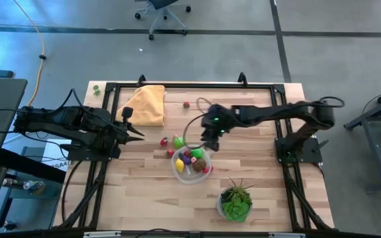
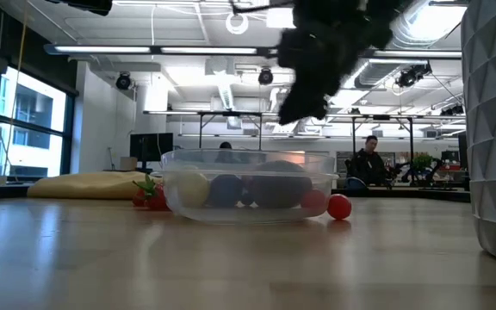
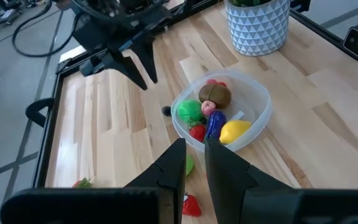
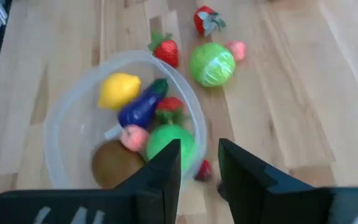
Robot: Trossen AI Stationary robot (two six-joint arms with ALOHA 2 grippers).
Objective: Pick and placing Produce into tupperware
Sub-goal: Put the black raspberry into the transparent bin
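Observation:
The clear round tupperware (image 1: pixel 177 165) (image 4: pixel 61 124) stands mid-table. It holds a yellow lemon (image 4: pixel 119 89), a purple eggplant (image 4: pixel 140 107), green, brown and red produce. Loose produce lies on the wood toward its far left: a green cabbage (image 4: pixel 212 64) and red strawberries (image 4: pixel 166 51). A small red piece (image 4: pixel 202 169) lies at the rim. My right gripper (image 1: pixel 208 144) (image 4: pixel 199 162) hangs open and empty above the container's far right rim, slanting down. My left gripper (image 1: pixel 139 132) (image 3: pixel 196 158) waits at the table's left, with a narrow gap between its fingers and nothing in it.
A yellow cloth (image 1: pixel 145 104) lies at the far left of the table. A white patterned pot with a green plant (image 1: pixel 235 203) stands at the near right. One red piece (image 1: pixel 186 104) lies alone near the far edge. Black frame rails (image 1: pixel 177 84) run round the table. A person (image 2: pixel 368 159) sits in the room behind.

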